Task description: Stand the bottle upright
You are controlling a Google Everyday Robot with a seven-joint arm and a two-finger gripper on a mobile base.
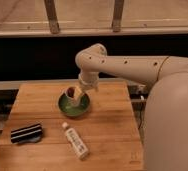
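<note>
Camera view showed me the striped block (27,133) at the table's (112,127) left, the bottle (75,141) lying flat near the front edge, and my gripper (83,89), fingers apart, hanging over the cup (74,96) in the green bowl (64,106) behind it.

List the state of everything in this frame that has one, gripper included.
bottle: lying on its side on the table, capped end toward the bowl, untouched.
cup: inside the bowl, tilted, brown inside showing.
bowl: upright on the table, holding the cup.
striped block: lying flat near the table's left edge.
gripper: open, above the bowl beside the cup, holding nothing.
</note>
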